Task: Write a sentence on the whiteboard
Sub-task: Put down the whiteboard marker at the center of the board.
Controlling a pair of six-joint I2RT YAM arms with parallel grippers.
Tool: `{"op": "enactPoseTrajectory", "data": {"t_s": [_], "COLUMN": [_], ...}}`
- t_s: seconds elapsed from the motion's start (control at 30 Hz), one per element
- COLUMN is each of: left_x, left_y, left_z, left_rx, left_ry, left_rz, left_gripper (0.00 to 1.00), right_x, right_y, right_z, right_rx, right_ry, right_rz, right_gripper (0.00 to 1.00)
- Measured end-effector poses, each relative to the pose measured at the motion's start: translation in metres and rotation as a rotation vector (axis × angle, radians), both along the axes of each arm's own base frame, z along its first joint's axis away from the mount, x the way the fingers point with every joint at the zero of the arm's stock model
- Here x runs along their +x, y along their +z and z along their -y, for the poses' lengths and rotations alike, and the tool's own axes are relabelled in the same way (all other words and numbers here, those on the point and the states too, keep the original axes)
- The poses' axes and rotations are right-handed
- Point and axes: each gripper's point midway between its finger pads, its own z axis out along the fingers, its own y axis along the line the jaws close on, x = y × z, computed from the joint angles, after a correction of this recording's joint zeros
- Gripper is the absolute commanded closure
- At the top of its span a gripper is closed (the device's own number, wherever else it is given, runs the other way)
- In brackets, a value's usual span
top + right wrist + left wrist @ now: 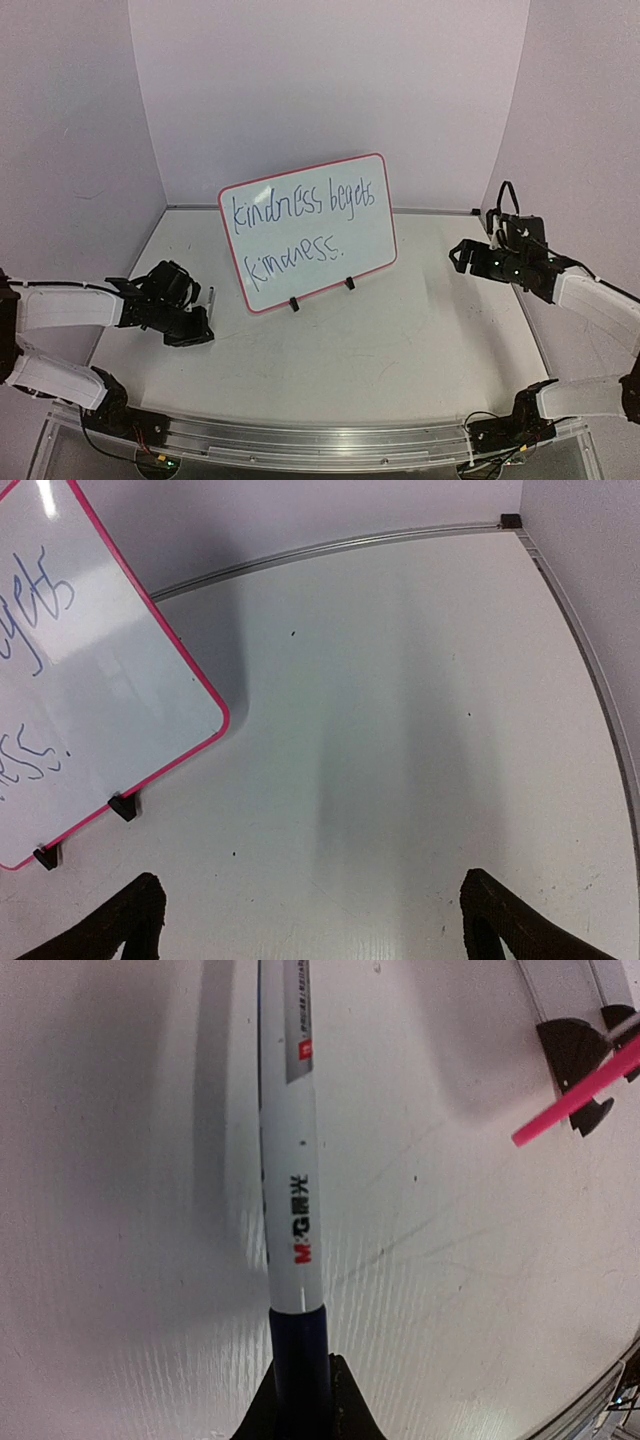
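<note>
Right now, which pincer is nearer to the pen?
Left. The left pincer is shut on the pen at its dark end; the right pincer hangs open across the table, on the board's far side.

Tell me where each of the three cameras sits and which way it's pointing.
Top external: above and behind the robot, looking down at the table, whiteboard, left arm and right arm.
Left wrist: low along the table; left claw shut on the marker pen.
Right wrist: looks down over the table, open right claw at the bottom edge.
Shared: both wrist views catch the whiteboard's red rim and a foot.
</note>
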Motion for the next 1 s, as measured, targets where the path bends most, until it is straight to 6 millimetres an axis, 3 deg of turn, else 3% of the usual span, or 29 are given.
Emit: {"op": "enactPoseTrajectory", "data": {"t_s": [0.3,0.4,0.53,0.8,1.0], "left_x": [0.072,0.086,0.093,0.103,0.118], "left_y": [0.013,0.007,-0.002,0.004,0.015], "left_z": [-0.003,-0.007,-0.01,-0.011,-0.035], "left_rx": [0.018,0.03,0.041,0.034,0.028], "left_ry": [-0.028,-0.034,-0.051,-0.049,0.026], "left_rz": [0.115,0.121,0.116,0.162,0.203], "left_gripper": [0.87,0.76,0.58,0.25,0.16], "right_x": [-0.011,-0.01,-0.009,-0.007,-0.004], "right_y": [-0.002,-0.001,0.001,0.004,0.0], "right_z": [0.011,0.011,0.01,0.009,0.011], "right_rx": [-0.015,-0.015,-0.017,-0.031,-0.049], "right_ry": [-0.043,-0.045,-0.038,-0.021,-0.023], "right_rz": [0.049,0.057,0.067,0.088,0.123], "right_gripper": [0.02,0.02,0.02,0.02,0.02]}}
